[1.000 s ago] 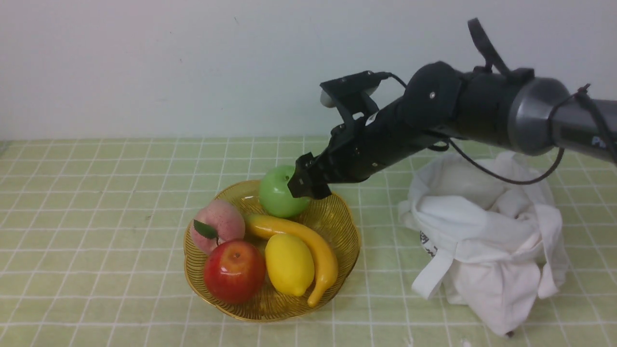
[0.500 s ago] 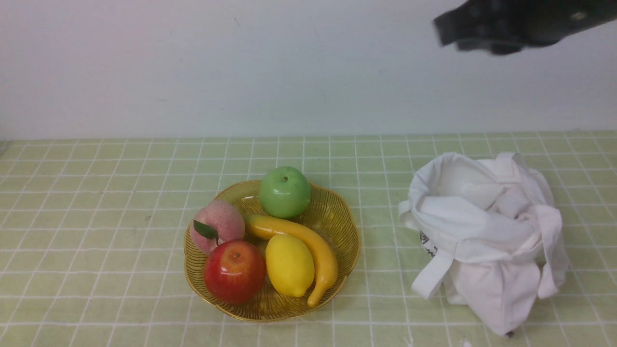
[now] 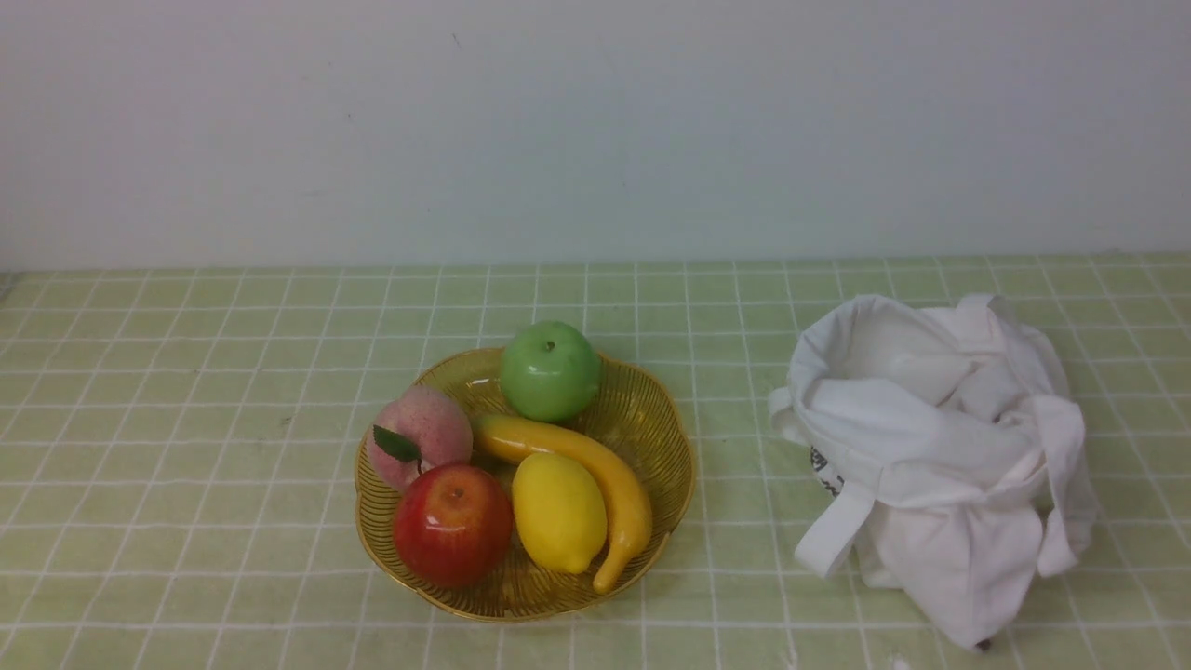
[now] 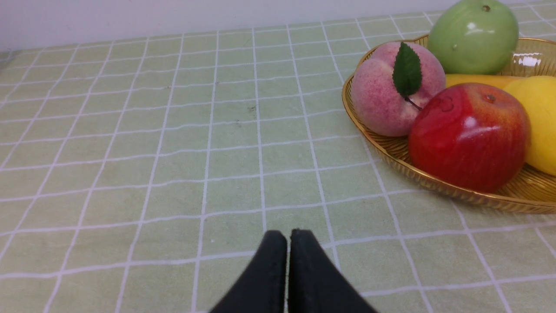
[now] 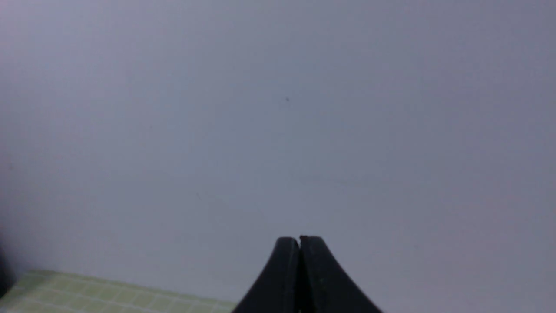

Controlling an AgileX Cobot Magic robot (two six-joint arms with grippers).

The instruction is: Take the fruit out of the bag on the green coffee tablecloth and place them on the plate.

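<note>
Spreading across the lower part of the front view, the pale green tablecloth [image 3: 233,447] with its grid of thin white lines lies before you, meeting a plain whitish wall [image 3: 577,130] that fills the upper part of the frame. You can make out small dark specks on the wall, left of top centre. Your amber-gold scalloped dish [image 3: 665,437] sits on the cloth at lower centre-left, with the green apple [image 3: 550,371] inside near its upper edge, beside a banana [image 3: 628,498], a lemon [image 3: 558,512], a red apple [image 3: 453,525] and a pink peach [image 3: 421,433] with a leaf. Your white cloth tote [image 3: 940,456] slumps on the cloth at the right of the frame, its straps loose. Your left gripper [image 4: 288,243] and right gripper [image 5: 299,248] both stand closed, with nothing between their fingertips.
</note>
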